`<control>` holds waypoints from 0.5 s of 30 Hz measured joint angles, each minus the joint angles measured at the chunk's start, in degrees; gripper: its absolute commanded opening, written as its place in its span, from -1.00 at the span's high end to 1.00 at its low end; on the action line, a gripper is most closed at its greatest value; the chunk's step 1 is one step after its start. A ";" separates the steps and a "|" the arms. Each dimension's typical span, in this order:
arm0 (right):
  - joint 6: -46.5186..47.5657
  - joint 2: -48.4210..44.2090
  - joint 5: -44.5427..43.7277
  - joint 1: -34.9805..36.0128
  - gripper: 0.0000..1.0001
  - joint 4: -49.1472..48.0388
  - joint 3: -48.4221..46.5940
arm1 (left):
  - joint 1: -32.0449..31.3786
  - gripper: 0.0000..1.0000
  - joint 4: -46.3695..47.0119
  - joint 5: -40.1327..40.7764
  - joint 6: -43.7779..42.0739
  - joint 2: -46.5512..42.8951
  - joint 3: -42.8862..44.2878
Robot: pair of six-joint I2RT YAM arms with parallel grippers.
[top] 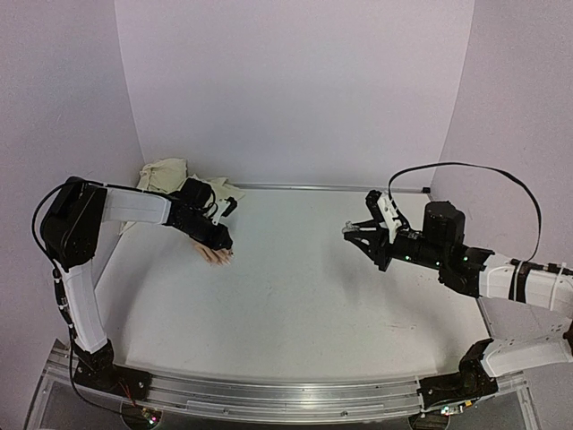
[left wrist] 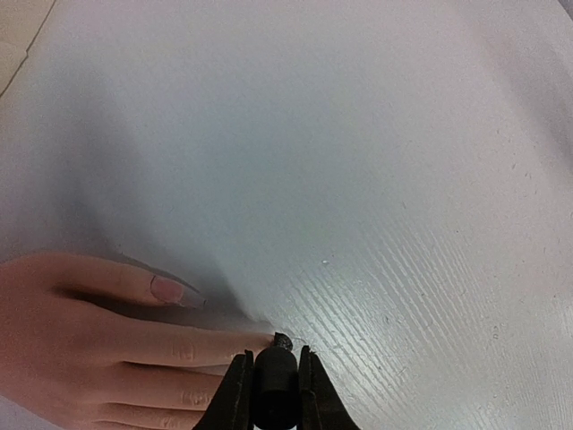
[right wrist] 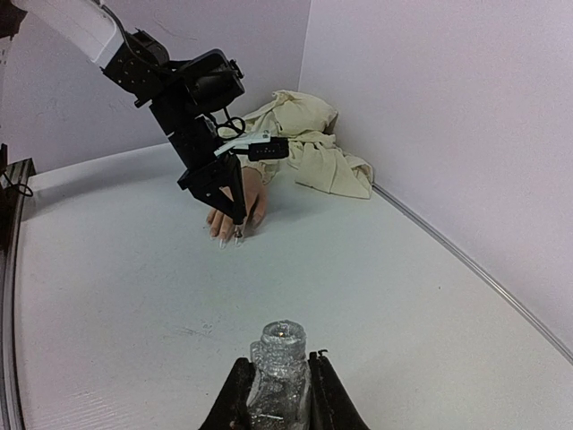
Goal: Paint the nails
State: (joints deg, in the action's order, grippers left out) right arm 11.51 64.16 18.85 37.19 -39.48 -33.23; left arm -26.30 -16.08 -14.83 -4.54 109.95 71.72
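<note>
One table (top: pixel 295 305): white, walled on three sides, with both arms bolted at its near edge.
Left arm (top: pixel 134 208): reaches to the far-left corner.
Right arm (top: pixel 528 287): stretched in from the right, well apart from the left arm.
Cream sleeve (top: pixel 166 175): crumpled in the far-left corner.
Mannequin hand (top: pixel 217 256): pinkish-beige, lying palm down just out of the sleeve, fingers pointing toward the open table.
Left gripper (left wrist: pixel 273 358): directly over the mannequin hand, fingers pressed onto a small dark applicator (left wrist: pixel 276 381).
Right gripper (right wrist: pixel 279 376): raised above the table, fingers pinching a glittery bottle (right wrist: pixel 279 358).
Glittery bottle: upright, its neck uncapped.
Small dark applicator: its tip touches the end of one mannequin finger.
Nails (left wrist: pixel 170 290): long and pale pink; the left wrist view shows one clearly, beside the finger being touched.
</note>
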 measured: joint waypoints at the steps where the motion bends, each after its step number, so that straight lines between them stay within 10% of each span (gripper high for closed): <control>1: 0.00 0.00 -0.02 0.00 1.00 0.00 0.00 | 0.00 1.00 0.00 0.00 0.00 0.00 0.00; 15: 0.00 0.02 -0.02 0.00 1.00 0.00 0.00 | -0.35 1.00 0.00 -0.48 0.02 0.09 0.00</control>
State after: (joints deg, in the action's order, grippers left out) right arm 11.51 64.18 18.83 37.19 -39.48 -33.23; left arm -26.65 -16.08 -15.31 -4.51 110.04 71.72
